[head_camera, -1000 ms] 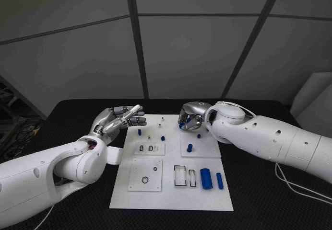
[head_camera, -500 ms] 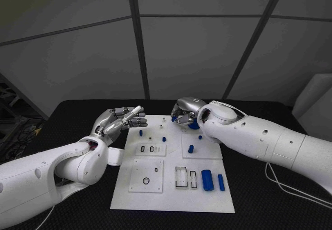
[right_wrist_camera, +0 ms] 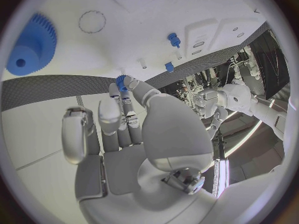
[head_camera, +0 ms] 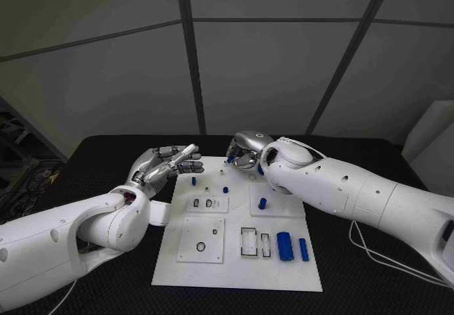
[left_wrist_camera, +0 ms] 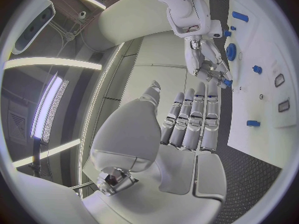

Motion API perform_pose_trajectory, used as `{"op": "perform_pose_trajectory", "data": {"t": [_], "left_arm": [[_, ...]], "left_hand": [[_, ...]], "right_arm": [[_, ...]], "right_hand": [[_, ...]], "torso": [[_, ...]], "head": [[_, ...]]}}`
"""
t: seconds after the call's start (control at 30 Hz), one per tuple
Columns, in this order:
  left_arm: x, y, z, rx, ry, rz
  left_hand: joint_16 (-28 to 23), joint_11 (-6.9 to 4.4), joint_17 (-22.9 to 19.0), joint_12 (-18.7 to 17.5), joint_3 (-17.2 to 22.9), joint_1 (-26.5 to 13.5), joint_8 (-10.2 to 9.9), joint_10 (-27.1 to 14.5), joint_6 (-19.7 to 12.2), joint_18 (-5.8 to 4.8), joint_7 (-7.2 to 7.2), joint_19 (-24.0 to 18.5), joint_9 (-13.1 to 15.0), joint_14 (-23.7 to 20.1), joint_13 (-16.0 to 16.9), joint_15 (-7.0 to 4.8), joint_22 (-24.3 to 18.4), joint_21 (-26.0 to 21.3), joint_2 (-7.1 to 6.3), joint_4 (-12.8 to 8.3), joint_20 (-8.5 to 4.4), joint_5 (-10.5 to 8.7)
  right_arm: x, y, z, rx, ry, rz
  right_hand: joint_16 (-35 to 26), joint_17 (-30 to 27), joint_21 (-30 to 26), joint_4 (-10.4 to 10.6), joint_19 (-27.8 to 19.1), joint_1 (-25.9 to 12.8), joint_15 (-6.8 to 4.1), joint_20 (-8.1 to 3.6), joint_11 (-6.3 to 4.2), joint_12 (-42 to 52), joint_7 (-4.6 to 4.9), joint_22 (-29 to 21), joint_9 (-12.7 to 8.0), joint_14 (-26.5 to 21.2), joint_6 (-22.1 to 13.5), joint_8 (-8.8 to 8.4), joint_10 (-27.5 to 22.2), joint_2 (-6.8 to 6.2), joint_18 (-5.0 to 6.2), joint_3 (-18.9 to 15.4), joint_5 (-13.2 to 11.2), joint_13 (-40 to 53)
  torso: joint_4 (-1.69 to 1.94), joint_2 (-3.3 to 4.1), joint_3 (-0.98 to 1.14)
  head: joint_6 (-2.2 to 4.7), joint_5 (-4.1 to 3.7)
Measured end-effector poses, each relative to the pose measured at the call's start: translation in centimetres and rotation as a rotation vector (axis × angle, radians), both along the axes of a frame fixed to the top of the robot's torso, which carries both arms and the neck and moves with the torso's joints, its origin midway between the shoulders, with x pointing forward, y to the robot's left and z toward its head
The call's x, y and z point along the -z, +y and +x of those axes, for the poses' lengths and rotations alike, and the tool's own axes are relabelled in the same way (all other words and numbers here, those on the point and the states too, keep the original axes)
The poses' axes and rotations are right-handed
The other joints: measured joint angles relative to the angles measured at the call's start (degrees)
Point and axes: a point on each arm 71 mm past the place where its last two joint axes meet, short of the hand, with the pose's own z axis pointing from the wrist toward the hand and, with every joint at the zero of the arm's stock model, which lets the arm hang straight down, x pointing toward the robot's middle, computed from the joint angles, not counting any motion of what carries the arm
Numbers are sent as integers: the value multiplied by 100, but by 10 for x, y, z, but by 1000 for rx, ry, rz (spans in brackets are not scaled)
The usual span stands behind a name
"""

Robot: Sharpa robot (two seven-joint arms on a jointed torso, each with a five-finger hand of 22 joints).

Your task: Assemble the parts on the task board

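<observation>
Head view: the white task board lies in the middle of the black bench, with both arms reaching in over its far end. The left robot hand hangs just past the board's far left corner, its fingers straight, close together and pointing right toward the other hand, holding nothing; the left wrist view shows the same robot hand flat with fingers extended side by side and the thumb apart. The right robot hand is bent down over the board's far edge, and a small blue part shows at its fingertips. In the right wrist view that robot hand has a small blue toothed piece pinched between the thumb and a finger, close above the board's white surface, while the other fingers stay curled back. A large blue gear lies flat on the board near that hand. On the near right part of the board a thick blue cylinder and a thinner blue rod lie side by side, and several small blue pegs stand around the board's middle and far half.
</observation>
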Motion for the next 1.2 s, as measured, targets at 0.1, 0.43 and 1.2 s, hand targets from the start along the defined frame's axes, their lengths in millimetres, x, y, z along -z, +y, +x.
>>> {"op": "perform_pose_trajectory", "data": {"t": [0.1, 0.43, 1.2], "left_arm": [[0, 0, 0, 0, 0, 0], [-1, -1, -1, 4, -1, -2], [-2, -3, -1, 8, -1, -2]], "left_hand": [[0, 0, 0, 0, 0, 0, 0, 0, 0, 0, 0, 0, 0, 0, 0, 0, 0, 0, 0, 0, 0, 0], [0, 0, 1, -22, 0, 0, 0, 0, 0, 0, 0, 0, 0, 0, 0, 0, 0, 0, 0, 0, 0, 0], [0, 0, -4, -22, -16, 0, 0, 0, 0, 0, 0, 0, 1, 0, 0, 0, 0, 0, 0, -16, 0, 0]], "right_arm": [[0, 3, 1, -2, 0, 2], [2, 10, 3, -3, 3, 2], [7, 17, 11, 13, 21, -11]], "right_hand": [[0, 0, 0, 13, 0, 0, 0, 0, 0, 0, 0, 0, -1, 0, 0, 0, 0, 0, 0, 13, 0, 0], [0, 0, 0, 16, 0, 0, 0, 0, 0, 0, 0, -1, -7, 0, -1, -2, 0, 0, 0, 16, 0, -1], [0, -107, 0, 32, -2, -42, 0, 2, 42, 1, 0, -1, -5, 0, -1, -13, -42, -42, 1, 32, 0, -20]], "torso": [[0, 1, 0], [-3, 5, 0], [-10, 5, -1]], "head": [[-7, 5], [-10, 17], [-22, 44]]}}
